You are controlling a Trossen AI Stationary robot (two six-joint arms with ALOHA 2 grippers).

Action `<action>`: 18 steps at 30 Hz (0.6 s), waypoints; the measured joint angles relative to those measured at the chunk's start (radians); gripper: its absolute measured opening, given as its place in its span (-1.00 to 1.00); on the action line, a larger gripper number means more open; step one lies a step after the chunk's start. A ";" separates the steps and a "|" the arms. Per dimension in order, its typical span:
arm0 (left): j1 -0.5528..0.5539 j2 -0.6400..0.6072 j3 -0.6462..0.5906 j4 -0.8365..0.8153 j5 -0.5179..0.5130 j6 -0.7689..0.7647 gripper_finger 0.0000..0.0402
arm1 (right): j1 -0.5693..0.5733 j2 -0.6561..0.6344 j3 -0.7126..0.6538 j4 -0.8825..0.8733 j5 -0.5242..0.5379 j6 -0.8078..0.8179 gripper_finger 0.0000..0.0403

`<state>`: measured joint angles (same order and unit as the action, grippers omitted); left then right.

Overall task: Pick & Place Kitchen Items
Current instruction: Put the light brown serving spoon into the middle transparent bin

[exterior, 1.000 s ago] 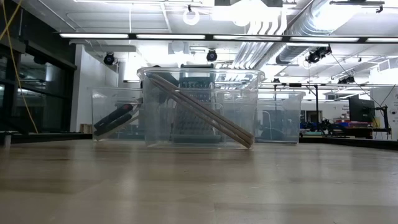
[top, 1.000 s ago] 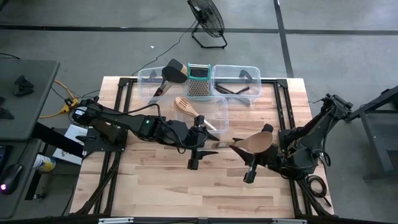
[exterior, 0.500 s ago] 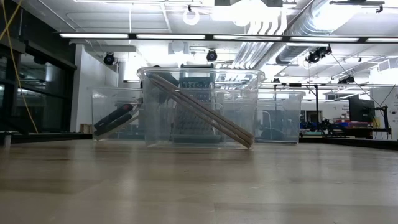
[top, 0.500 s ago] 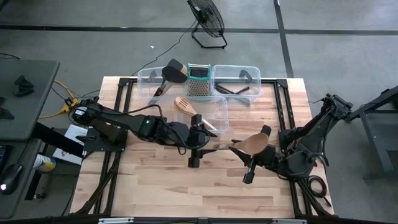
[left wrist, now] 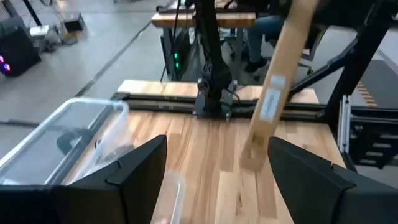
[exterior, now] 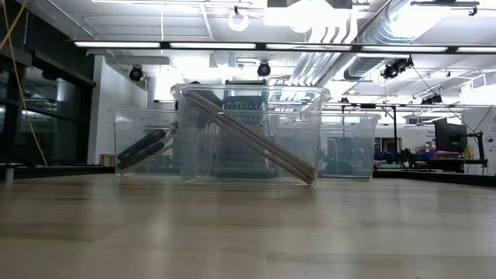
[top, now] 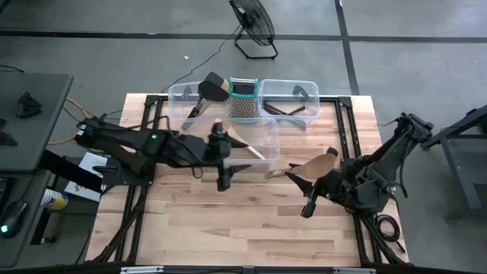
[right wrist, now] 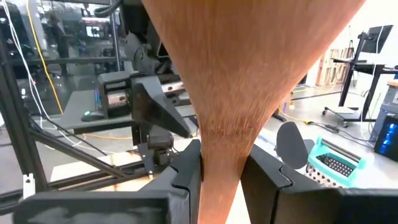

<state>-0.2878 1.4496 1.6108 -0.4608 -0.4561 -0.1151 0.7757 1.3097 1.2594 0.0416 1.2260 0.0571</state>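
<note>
Wooden spatula point(top: 316, 165) hangs clamped in the right gripper point(top: 313, 186), right of the front bin point(top: 268, 141); bare tabletop point(top: 251, 224) lies around it. The left gripper point(top: 225, 172), fingers spread and empty, has pulled back to the bin's left edge.

1. Both arms were dark — black links joined by rounded joint housings.
2. The left arm carried a small green light on one link.
3. The left hand point(top: 222, 169) had two flat, angular black fingers point(left wrist: 134, 174).
4. The right hand point(top: 313, 199) was matte black too — blocky fingers point(right wrist: 186, 171), with black cables looped at the arm's base.
</note>
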 joint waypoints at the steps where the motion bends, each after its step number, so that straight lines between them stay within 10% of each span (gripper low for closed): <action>1: 0.000 -0.015 0.000 -0.027 -0.002 -0.014 0.37 | -0.001 -0.010 0.000 -0.006 -0.002 0.002 -0.62; 18: 0.000 -0.342 -0.485 0.193 -0.118 -0.280 0.37 | -0.287 -0.072 0.000 -0.437 -0.554 0.388 -0.62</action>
<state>-0.2882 1.1074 1.1258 -0.2676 -0.5744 -0.3954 0.4885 1.2373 1.2591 -0.3950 0.6723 0.4449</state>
